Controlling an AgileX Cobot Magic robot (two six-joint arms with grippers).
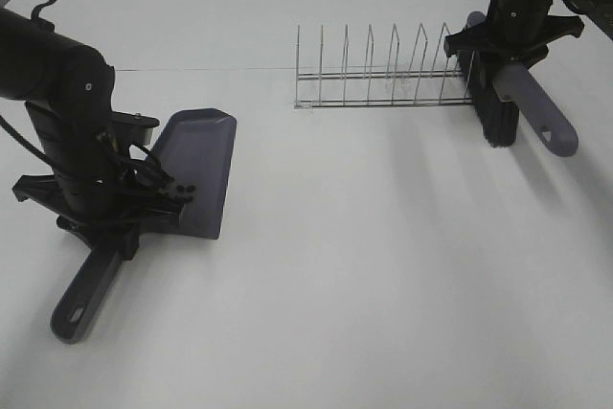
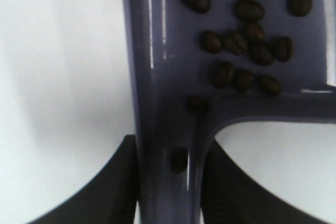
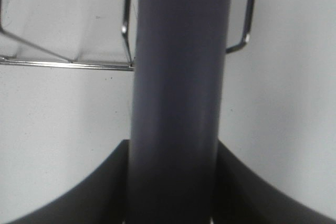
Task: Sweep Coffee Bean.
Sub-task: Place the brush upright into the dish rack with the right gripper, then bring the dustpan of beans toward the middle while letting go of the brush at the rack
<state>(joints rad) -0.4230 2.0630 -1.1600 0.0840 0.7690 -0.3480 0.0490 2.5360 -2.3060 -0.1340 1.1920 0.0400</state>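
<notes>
Clamped on the grey-purple dustpan point(image 1: 198, 168), my left gripper point(image 2: 172, 174) has its two dark fingers point(image 2: 107, 195) pressed to either side of the pan's neck, where the handle meets the tray. From above, the pan sits toward 9 o'clock on the white table point(image 1: 383, 294). Its blade points to about 1 o'clock from my grip, and its long handle point(image 1: 84, 296) trails off to 7 o'clock, ending in a hanging hole. I cannot tell whether the blade rests on the table or hangs just above it.

The coffee beans point(image 2: 247, 27) lie inside the pan, bunched at the rear of the tray close to my grip. My left wrist camera shows more than a dozen dark ovals there, several of them touching. One sits at the corner where the tray's back wall meets the neck. Another lies in the groove of the neck, right between my fingers. From above, only a few dark specks show beside my gripper.

My right gripper point(image 3: 173, 177) is closed on the round grey shaft of the brush point(image 1: 538, 112), fingers tight on both sides. The brush is at about 2 o'clock on the table. Its dark bristles point(image 1: 499, 125) hang down at 6 o'clock from my grip, and its handle end slants toward 5 o'clock. The bristles are just beside the right end of a wire rack point(image 1: 378, 79), which stands across the far side around 12 to 1 o'clock, well apart from the dustpan.
</notes>
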